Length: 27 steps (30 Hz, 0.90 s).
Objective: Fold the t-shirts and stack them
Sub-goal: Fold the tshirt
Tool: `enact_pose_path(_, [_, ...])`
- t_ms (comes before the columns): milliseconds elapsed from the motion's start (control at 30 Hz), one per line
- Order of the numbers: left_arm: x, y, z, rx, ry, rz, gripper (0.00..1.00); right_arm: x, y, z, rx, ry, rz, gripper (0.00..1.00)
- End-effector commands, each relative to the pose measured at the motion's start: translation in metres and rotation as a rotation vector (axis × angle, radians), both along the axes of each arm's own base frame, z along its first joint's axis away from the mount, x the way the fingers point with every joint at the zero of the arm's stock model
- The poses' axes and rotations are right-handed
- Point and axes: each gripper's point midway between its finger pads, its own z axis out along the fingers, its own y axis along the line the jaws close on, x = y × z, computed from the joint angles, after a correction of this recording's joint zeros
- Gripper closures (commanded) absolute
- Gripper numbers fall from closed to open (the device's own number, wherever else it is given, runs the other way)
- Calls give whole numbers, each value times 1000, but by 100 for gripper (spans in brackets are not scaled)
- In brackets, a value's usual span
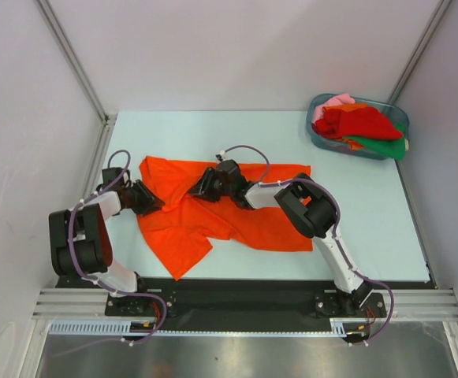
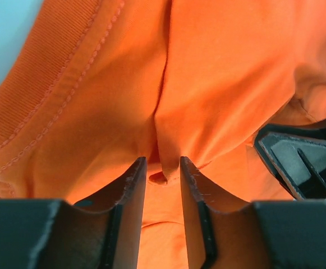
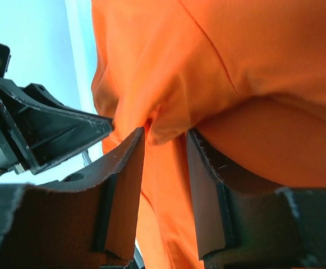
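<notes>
Pale blue table (image 1: pixel 370 213), white walls round it. Left gripper (image 2: pixel 163 162) has its jaws drawn in on a raised pleat of the orange shirt (image 1: pixel 213 224), closing on it at the shirt's 9 o'clock edge; a ribbed, stitched band lies just beside the jaws. Right gripper (image 3: pixel 165 132) is closing round a small bunch of the same cloth in the shirt's left part, in from the edges. The shirt lies spread but rumpled at the table's middle, one corner trailing toward 7 o'clock. At the table's 1 o'clock, well apart, a tub (image 1: pixel 315 134) holds the other shirts (image 1: pixel 359 122), red, green and pink.

By the look of it, the step in hand is the first fold of the orange shirt; nothing is stacked yet. The next move calls for both grippers to close and hold while the arms lift and carry the cloth evenly, so it neither slips nor drags the rest askew.

Hard to tell: whether one layer or two is between the jaws, whether the ribbed band is collar or sleeve, and how many shirts the tub holds. From above, both arms cover their pinch points.
</notes>
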Motion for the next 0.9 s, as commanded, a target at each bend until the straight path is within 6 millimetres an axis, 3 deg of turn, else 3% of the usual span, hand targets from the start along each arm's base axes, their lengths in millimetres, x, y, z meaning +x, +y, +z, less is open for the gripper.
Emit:
enact_pose_path(0, [8,-6,8,-22,-42,-19,66,7,17,18,57,-28,8,59])
enact_pose_path(167, [8,-11,10,-38,-48,-31,78,2,22,15,47,-20,13,63])
enact_pose_path(233, [10,-11,16,-46,-63,-30,90,0,22,13,49,-17,19,74])
enact_pose_path(333, [14,-9,25,-34,-82,-28,100,-2,22,17,55,-21,31,84])
enact_pose_path(500, [18,-5,45,8,-130,-31,100,-6,18,29,33,-55,57,93])
enact_pose_path(700, [16,-1,67,44,-168,-24,100,-16,13,56,4,-88,125,95])
enact_pose_path(867, [11,4,64,80,-147,-21,100,-26,2,64,-34,-88,154,95])
